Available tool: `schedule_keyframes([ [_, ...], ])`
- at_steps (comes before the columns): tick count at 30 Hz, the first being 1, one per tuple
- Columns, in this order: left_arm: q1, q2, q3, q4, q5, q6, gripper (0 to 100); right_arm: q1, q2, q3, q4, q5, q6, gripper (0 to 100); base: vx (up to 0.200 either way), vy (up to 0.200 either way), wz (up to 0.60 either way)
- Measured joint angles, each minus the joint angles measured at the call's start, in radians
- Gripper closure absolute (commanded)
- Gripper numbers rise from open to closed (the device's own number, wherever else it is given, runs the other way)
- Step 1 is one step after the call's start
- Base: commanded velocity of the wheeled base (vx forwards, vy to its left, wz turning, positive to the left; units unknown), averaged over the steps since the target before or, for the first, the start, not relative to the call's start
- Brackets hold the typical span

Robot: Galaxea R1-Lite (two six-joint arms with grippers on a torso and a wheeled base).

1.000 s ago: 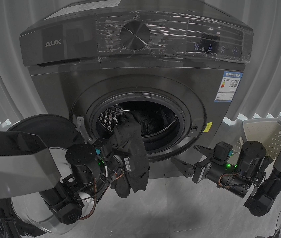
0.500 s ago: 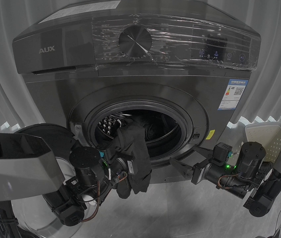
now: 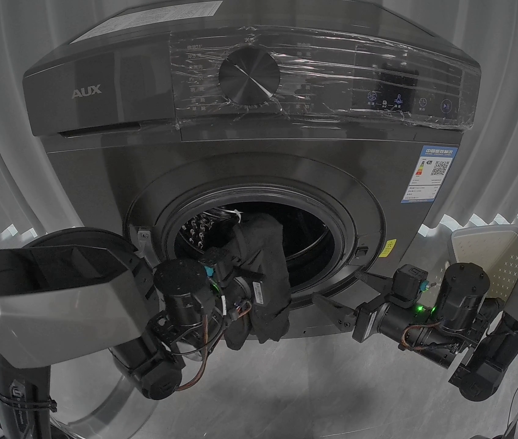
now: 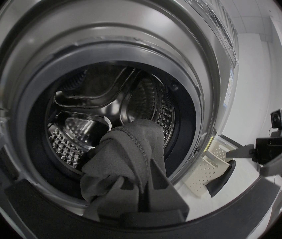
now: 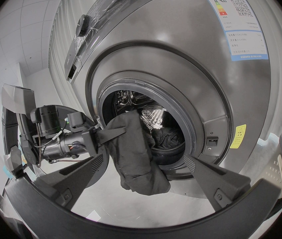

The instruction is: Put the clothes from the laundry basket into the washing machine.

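Left gripper [image 4: 142, 190] pinches a dark garment [image 4: 124, 150] at the washing machine [image 3: 259, 153] mouth; next, seemingly, push deeper and release; right gripper [image 3: 339, 285] spread

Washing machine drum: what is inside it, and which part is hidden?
Inside the perforated steel drum a dark crumpled garment lies at the bottom. A black cloth hanging in front of the opening hides the lower front of the drum.

The head camera looks down at the washing machine [image 3: 118, 172] from nearby. Both wrist cameras closely face its door opening [image 4: 114, 93], which all views share.
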State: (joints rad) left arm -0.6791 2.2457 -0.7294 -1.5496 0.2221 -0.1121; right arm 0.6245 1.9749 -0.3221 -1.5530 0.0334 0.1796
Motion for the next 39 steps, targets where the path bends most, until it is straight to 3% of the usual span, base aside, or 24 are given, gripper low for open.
schedule_keyframes([
  [12, 0.051, 0.161, -0.351, 0.095, -0.027, -0.044, 100, 0.000, -0.001, 0.003, 0.000, 0.001, 0.000, 0, 0.000, 0.000, 0.00],
  [27, 0.099, 0.291, -0.684, 0.306, -0.026, -0.066, 100, -0.003, 0.002, -0.001, 0.000, 0.001, 0.001, 0, 0.000, 0.000, 0.00],
  [39, 0.113, 0.343, -0.752, 0.335, -0.019, -0.068, 100, -0.004, 0.002, -0.008, 0.000, 0.001, 0.001, 0, 0.000, 0.000, 0.00],
])
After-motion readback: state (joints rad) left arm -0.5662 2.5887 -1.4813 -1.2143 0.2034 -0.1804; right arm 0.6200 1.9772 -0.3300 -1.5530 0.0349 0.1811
